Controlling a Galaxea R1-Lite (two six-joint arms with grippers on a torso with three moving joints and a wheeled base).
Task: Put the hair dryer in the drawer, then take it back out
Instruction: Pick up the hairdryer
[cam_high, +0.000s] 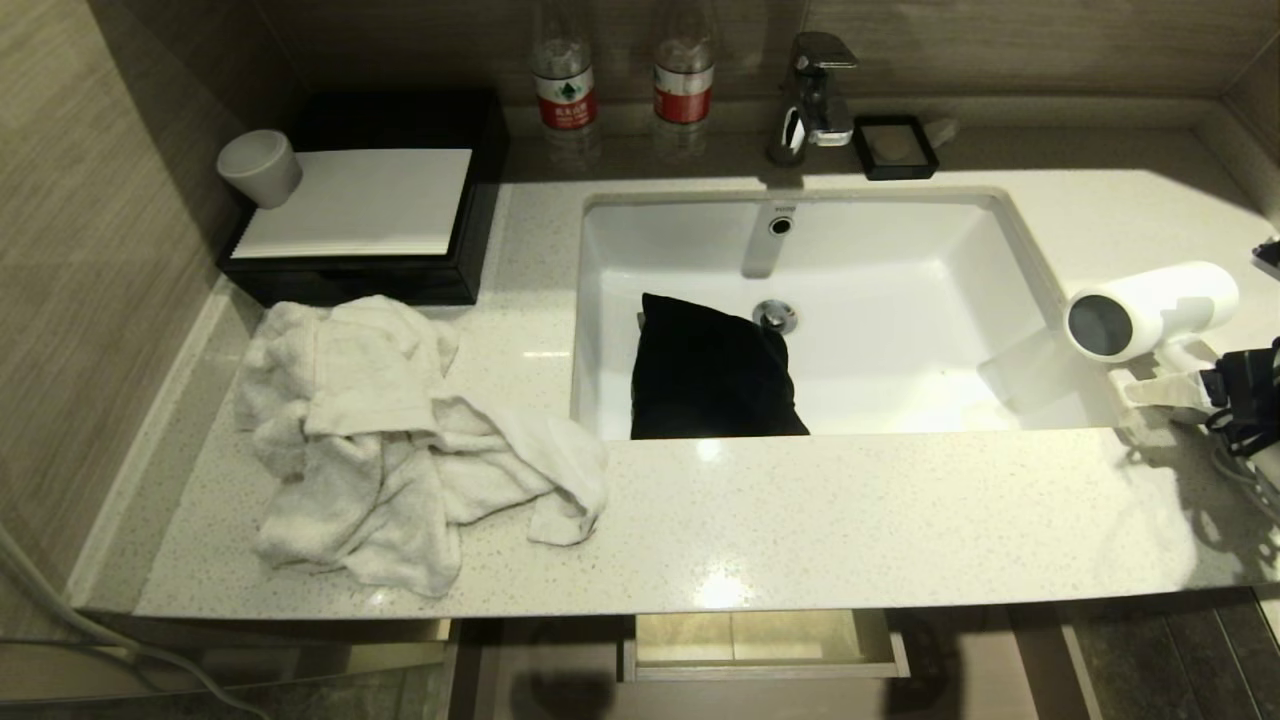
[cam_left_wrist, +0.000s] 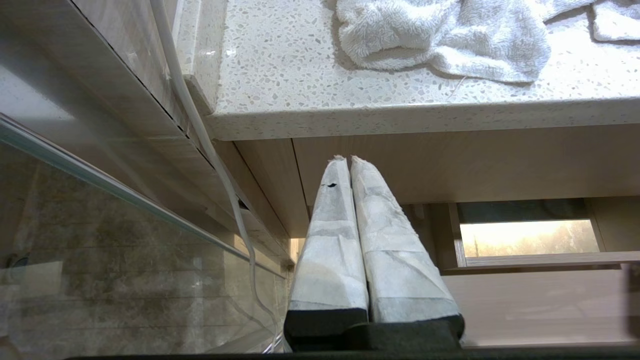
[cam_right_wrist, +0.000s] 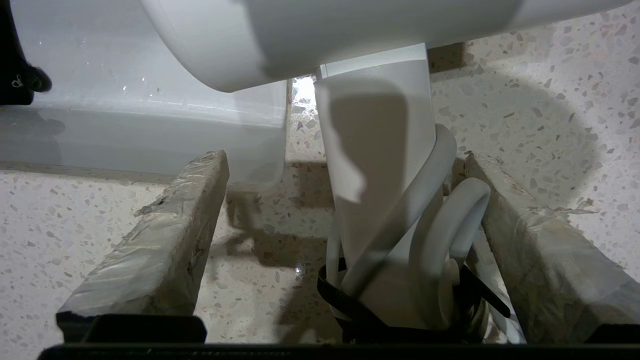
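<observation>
The dryer (cam_high: 1150, 312) rests on the worktop (cam_high: 800, 510) beside the sink (cam_high: 1020, 250), right gripper (cam_right_wrist: 345, 235) with jaws spread wide around its handle (ready to grasp). Drawer (cam_high: 765, 645) stands ajar below; left gripper (cam_left_wrist: 348, 162) parked, clenched.

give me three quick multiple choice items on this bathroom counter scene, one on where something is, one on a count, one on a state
1. Where does the small white hair dryer lie?
A. in the sink
B. on the speckled countertop right of the white sink
C. in the drawer

2. How many red-labelled clear bottles stand by the wall?
A. two
B. one
C. four

3. How is the light-brown wood-grain drawer under the counter?
A. shut
B. taken out
C. pulled open

Key: 1 B, the head view shows it on the counter, with the open right gripper either side of its handle; 2 A, two stand left of the faucet; 3 C, its inside shows below the counter edge.
</observation>
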